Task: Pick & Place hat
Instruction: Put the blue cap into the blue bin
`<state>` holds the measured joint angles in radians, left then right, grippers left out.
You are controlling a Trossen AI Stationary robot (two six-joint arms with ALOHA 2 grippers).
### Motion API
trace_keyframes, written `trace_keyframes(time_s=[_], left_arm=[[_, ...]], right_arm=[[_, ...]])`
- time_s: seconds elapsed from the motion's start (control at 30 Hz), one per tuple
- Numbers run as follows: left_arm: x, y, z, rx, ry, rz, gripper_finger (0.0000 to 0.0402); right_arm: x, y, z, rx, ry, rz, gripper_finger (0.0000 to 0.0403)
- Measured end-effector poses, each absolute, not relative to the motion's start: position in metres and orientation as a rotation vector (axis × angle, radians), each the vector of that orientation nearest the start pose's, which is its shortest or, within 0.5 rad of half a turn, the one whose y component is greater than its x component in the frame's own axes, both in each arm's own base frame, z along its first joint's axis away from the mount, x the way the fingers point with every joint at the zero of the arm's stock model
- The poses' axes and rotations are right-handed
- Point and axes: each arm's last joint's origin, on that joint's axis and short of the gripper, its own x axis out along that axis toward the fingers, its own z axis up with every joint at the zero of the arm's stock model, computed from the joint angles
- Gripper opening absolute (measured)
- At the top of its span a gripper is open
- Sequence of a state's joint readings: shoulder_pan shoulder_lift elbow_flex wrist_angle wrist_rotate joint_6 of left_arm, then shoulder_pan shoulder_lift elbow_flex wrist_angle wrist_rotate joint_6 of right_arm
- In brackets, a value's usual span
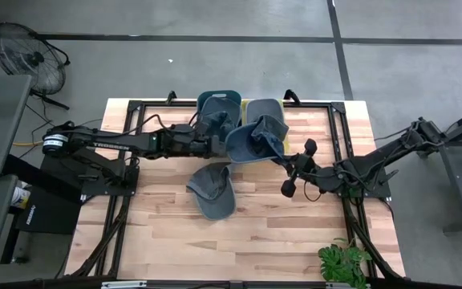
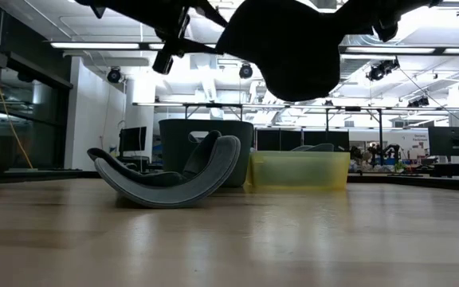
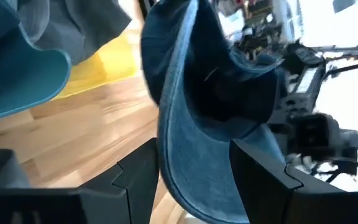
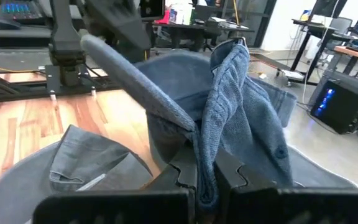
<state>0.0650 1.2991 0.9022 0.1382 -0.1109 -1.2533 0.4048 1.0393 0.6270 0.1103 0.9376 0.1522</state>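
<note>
Two grippers on my blue hat (image 1: 251,138), lifted: left gripper (image 3: 191,171) straddles its brim, right gripper (image 4: 207,180) pinches fabric, grey hat (image 1: 212,189) below.

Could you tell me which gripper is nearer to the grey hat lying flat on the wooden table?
Right. The right gripper, shut on the raised blue denim hat, sits just beside the grey hat. The left gripper straddles the blue hat's other edge, farther toward the bins.

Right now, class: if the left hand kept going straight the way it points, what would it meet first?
The blue hat it already straddles; beyond that, probably the right hand pinching the hat's other side, though depth is unclear.
</note>
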Motion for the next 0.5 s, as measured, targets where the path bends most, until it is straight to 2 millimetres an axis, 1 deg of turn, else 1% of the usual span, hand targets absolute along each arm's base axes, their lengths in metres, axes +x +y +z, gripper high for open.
trace_keyframes(time_s=[0.13, 0.27, 0.5], left_arm=[[0.292, 0.023, 0.291, -1.242, 0.111, 0.335, 0.0191], [0.293, 0.023, 0.296, -1.246, 0.073, 0.306, 0.0191], [0.293, 0.023, 0.296, -1.246, 0.07, 0.303, 0.0191]], right_arm=[[0.21, 0.061, 0.263, -0.03, 0.199, -0.517, 0.0003], [0.212, 0.056, 0.264, -0.035, 0.198, -0.508, 0.0003], [0.216, 0.048, 0.268, -0.068, 0.18, -0.492, 0.0003]])
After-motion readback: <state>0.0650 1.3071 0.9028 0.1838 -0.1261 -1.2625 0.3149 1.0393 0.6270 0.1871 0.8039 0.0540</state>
